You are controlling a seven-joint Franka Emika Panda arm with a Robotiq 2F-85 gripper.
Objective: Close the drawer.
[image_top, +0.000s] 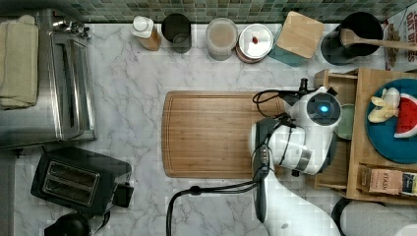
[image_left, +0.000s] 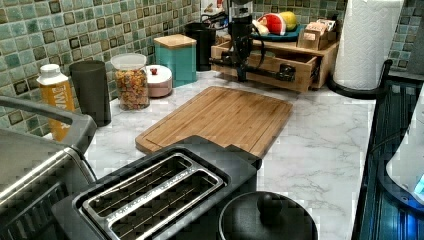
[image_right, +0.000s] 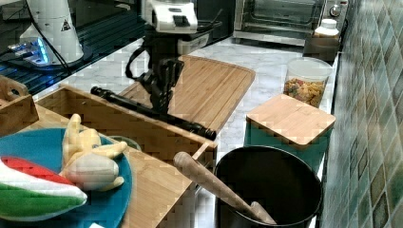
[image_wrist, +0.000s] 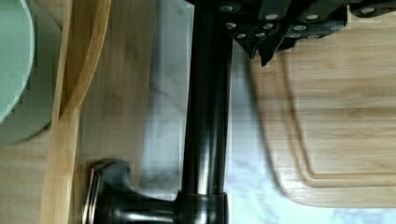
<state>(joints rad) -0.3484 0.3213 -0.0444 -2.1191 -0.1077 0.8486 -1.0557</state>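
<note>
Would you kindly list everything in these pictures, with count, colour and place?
drawer: one, light wood with black bar handle, partly open, under the shelf
bowl: one, pale green, inside the drawer
cutting board: one, brown wood, middle of the counter
toaster: one, black, the top view's lower left
toaster oven: one, silver, the top view's left
bottle: one, orange, by the tiled wall
pasta jar: one, clear, by the wall
teal canister: one, wooden lid
plate: one, blue, holding toy fruit
paper towel roll: one, white
claw: one, black, at the handle
</note>
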